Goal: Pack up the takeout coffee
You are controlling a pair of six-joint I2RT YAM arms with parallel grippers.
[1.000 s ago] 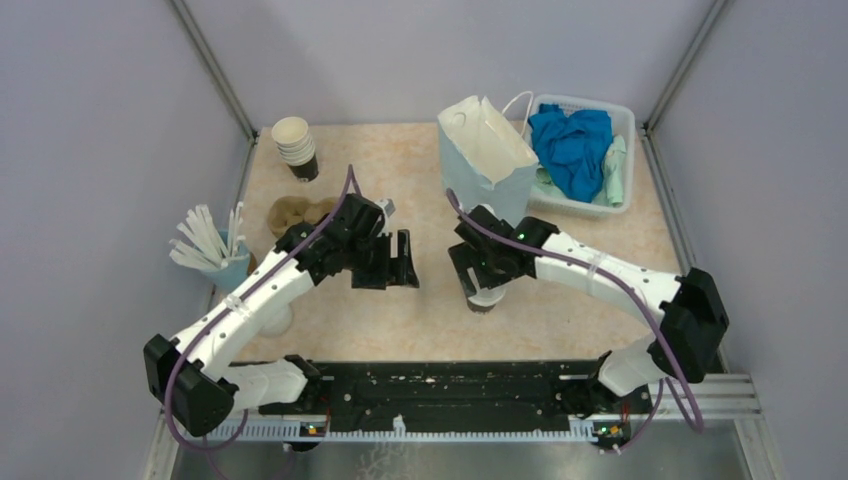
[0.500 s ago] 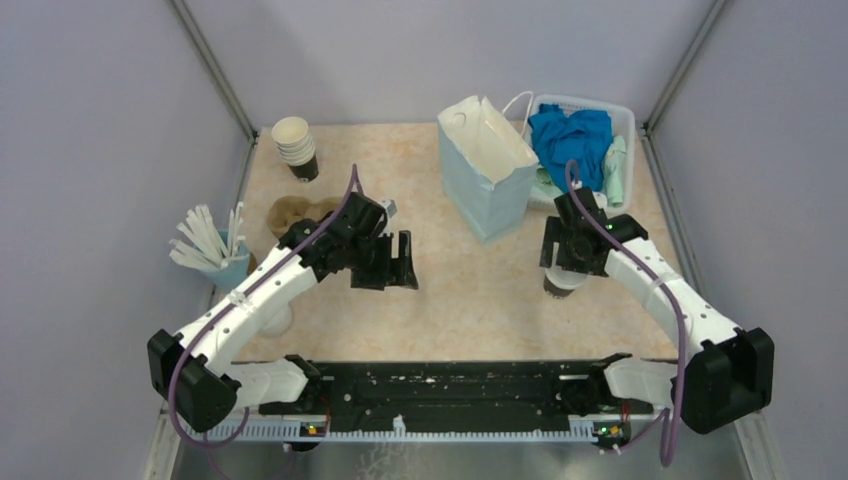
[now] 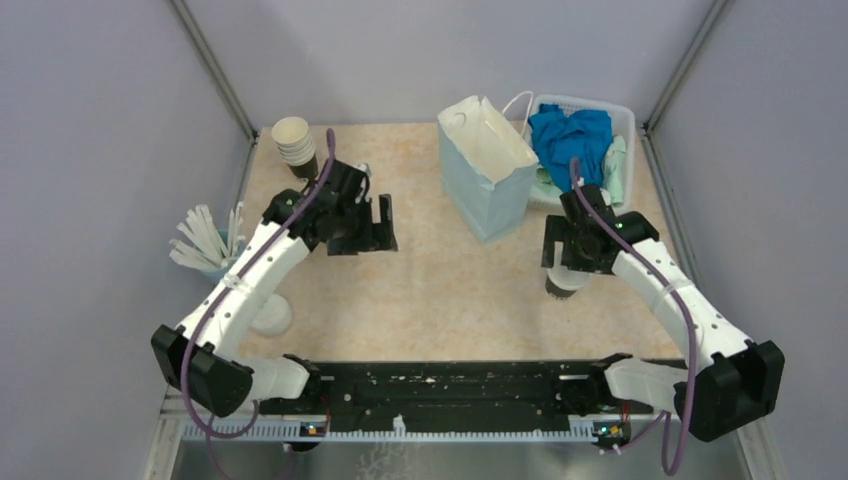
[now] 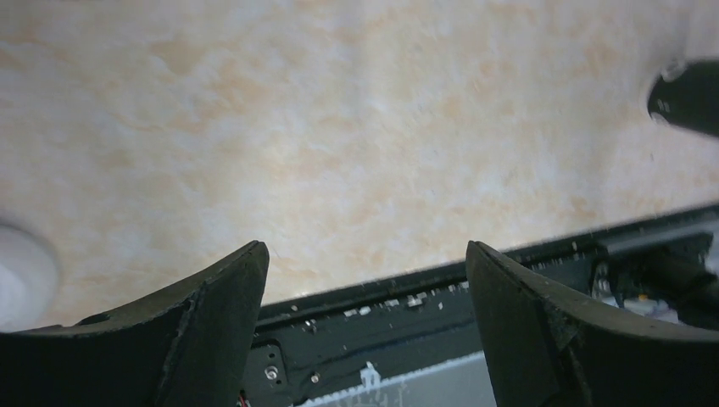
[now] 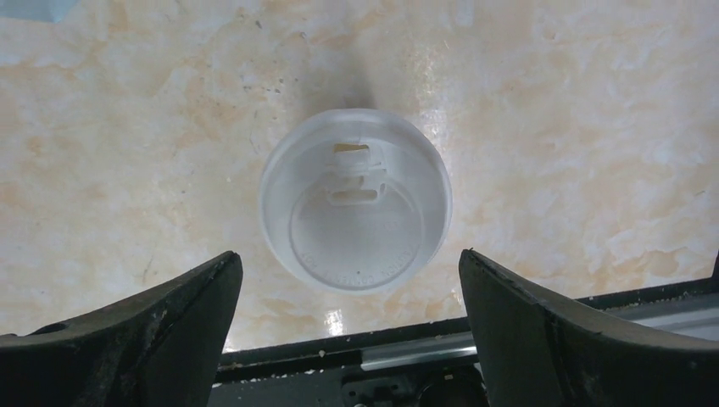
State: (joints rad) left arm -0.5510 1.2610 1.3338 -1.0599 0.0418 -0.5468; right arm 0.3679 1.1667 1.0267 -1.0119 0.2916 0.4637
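The takeout coffee [image 3: 563, 287], a dark cup with a round white lid, stands on the table at the right, in front of the bag. The right wrist view looks straight down on its lid [image 5: 354, 212]. My right gripper [image 3: 573, 256] hovers just above it, open, its jaws spread wide on either side of the lid and not touching it [image 5: 349, 254]. My left gripper [image 3: 366, 224] is open and empty over bare table at the back left, seen from its wrist too [image 4: 365, 248]. The pale blue paper bag [image 3: 487, 165] stands open at the back, to the left of the cup.
A white basket [image 3: 622, 115] with blue cloths sits at the back right beside the bag. A stack of lidless cups [image 3: 295, 147] stands at the back left. A cup of white stirrers [image 3: 210, 250] and a loose white lid [image 3: 270, 316] lie along the left side.
My right arm carried the lidded cup from the table's middle to the right, and it now stands between open jaws. My left arm drew back and left toward the cup stack.
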